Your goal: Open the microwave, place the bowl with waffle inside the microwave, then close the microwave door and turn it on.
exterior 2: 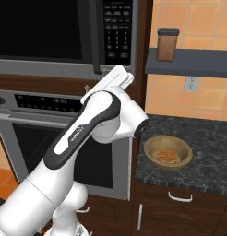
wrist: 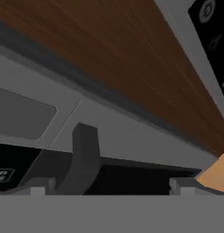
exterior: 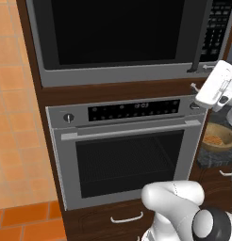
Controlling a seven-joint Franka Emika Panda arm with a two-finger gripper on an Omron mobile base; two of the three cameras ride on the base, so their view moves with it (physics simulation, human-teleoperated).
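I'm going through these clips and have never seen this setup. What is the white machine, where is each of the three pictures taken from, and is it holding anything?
It is a rendered kitchen with a white robot arm on a driving base. Two cameras ride on that base: the left base view and the right base view look forward over the arm from either side. The third sits on the hand and looks along the end effector.

In front stands a built-in microwave, its black glass door shut, above a grey oven. The hand is raised near the lower end of the door's dark vertical handle.

On the dark stone counter to the right sits a wooden bowl with a waffle. A brown jar stands on a shelf.

The end effector is open and holds nothing.
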